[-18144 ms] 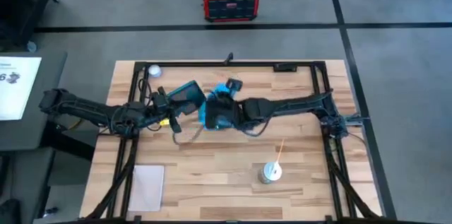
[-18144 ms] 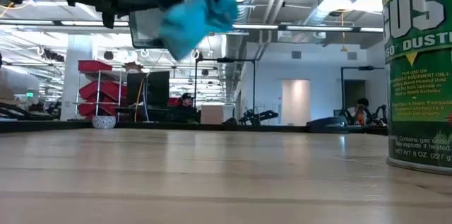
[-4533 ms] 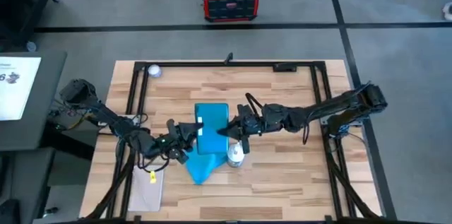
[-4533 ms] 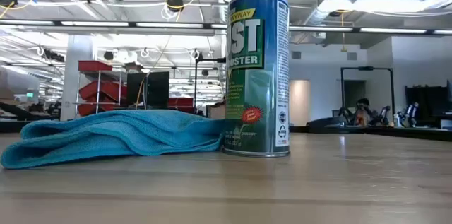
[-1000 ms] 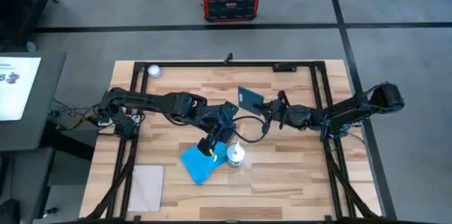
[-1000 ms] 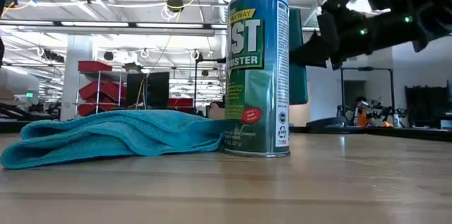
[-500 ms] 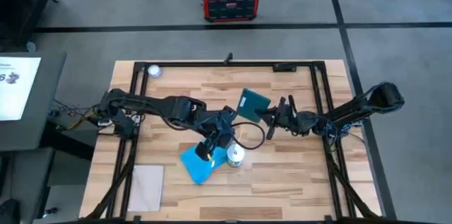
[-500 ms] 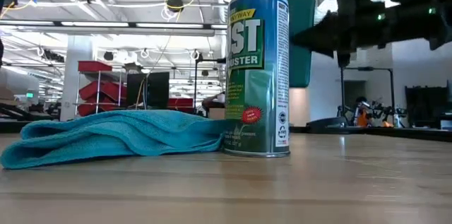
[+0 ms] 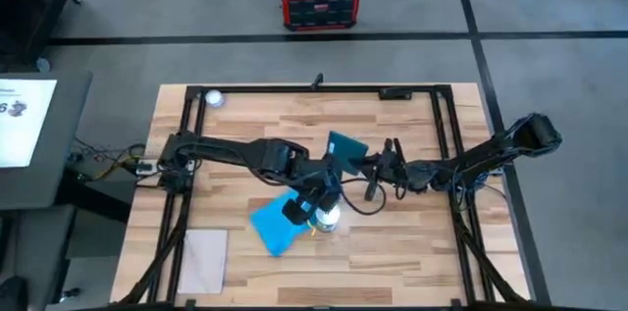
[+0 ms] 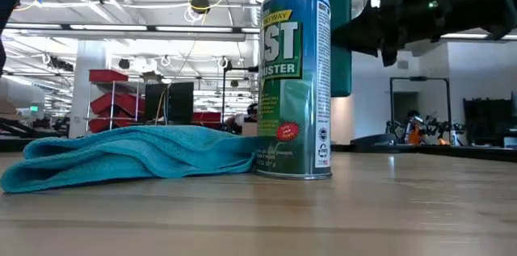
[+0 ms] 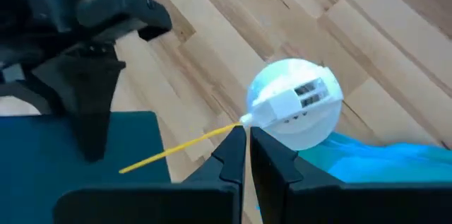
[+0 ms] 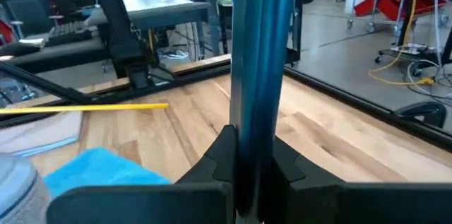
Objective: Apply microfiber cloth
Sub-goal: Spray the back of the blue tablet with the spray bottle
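One wooden table point(image 9: 412, 242), hall beyond.

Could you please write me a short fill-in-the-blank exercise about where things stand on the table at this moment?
1. The dark glossy tablet is held off the table by the ____ gripper.
2. The bright sky-blue microfiber cloth lies crumpled on the ____ table.
3. The green dust-remover spray can stands ____ beside the cloth.
4. The left gripper is shut beside the can's thin ____ straw.

Missing words: right; wooden; upright; yellow
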You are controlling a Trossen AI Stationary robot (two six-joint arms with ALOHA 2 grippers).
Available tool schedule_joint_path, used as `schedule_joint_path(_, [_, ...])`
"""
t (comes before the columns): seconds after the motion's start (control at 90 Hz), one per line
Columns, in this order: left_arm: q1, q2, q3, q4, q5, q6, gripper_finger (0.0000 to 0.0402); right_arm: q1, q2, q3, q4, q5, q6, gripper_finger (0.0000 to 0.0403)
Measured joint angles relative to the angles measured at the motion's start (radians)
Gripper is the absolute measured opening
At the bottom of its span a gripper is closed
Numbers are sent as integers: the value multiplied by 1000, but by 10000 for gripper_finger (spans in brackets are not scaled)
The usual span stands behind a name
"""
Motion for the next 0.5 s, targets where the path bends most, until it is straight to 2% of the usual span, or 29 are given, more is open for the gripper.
schedule_joint_path(0.211, [21,79,131,-70,13,11,0,20,0,0,-74,1,66,9])
schedule_joint_path(0.5, [28,110,142,-114,36,17,0,80,-1,0,-71,98,66,9])
